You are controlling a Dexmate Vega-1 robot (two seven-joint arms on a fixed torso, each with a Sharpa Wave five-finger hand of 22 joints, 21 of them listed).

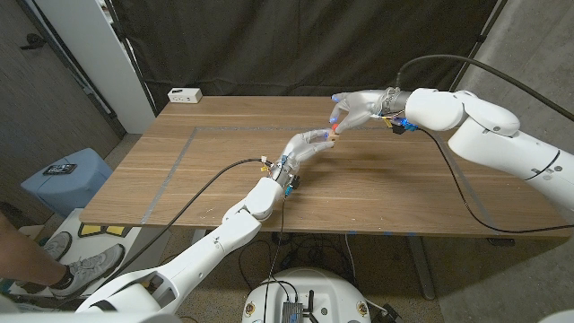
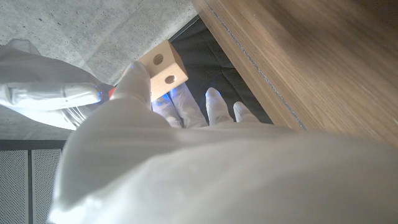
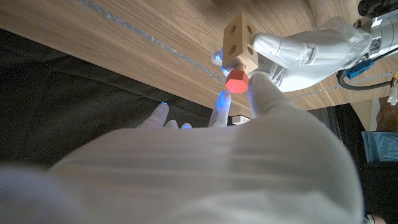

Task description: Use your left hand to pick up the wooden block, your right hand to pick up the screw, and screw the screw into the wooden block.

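Step in hand: the screwing step, by my judgement; both pick-ups look done, and the screw's shaft already meets one face of the block.
Left hand (image 1: 309, 146): raised above the middle of the worktop (image 1: 215, 170), toward its far edge; it grips the wooden block (image 3: 240, 38) in its fingertips. In the left wrist view the block shows two round holes on its light faces.
Right hand (image 1: 357, 109): comes in from the worktop's right side, held above the surface near the far edge; it pinches the screw (image 3: 237, 81) by its red faceted head, between the thumb and a finger, the other fingers spread loosely.
Screw and block: in the right wrist view the red head sits just beside the block, with a short wooden-looking shaft running into a face of it. How deep it sits I cannot tell. In the head view the red spot lies right where the two hands meet.
Height: both things are held in the air, off the worktop.
Next move calls for: turning the head about the shaft's own line while the left hand keeps the block from twisting along; a light push toward the hole should keep the thread engaged.
Risk: a tilted shaft could bind or slip out of the hole.
Elsewhere: a small white box (image 1: 185, 94) sits at the far left corner of the worktop.
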